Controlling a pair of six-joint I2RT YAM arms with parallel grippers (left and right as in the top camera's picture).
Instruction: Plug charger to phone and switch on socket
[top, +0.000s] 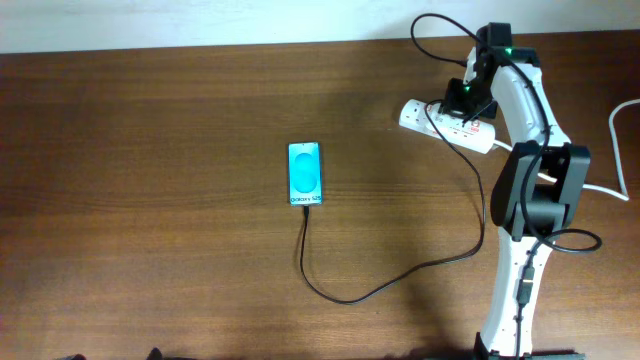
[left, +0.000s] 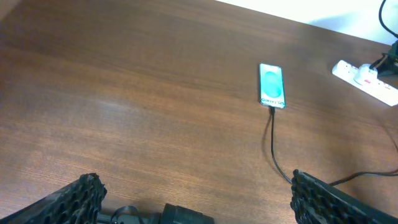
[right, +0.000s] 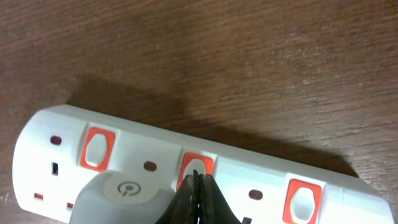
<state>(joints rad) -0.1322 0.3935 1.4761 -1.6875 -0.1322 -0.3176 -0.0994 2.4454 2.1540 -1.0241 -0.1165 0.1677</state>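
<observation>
The phone (top: 305, 174) lies flat mid-table with its cyan screen lit; it also shows in the left wrist view (left: 272, 85). The thin black charger cable (top: 350, 298) enters the phone's bottom edge, loops toward the front and runs back up to the white socket (top: 420, 113) at the back right. My right gripper (right: 196, 177) is shut, and its tips rest on the middle red switch of the socket (right: 249, 174), beside a pale plug (right: 118, 193) seated in it. My left gripper (left: 199, 199) is open and empty, high over bare table, far from the phone.
The socket's thick white cord (top: 618, 130) runs off the right table edge. The right arm (top: 530, 190) stands along the right side, with its own black wire looping above the socket (top: 440, 30). The charger cable (left: 273, 143) crosses the table in front of the left gripper.
</observation>
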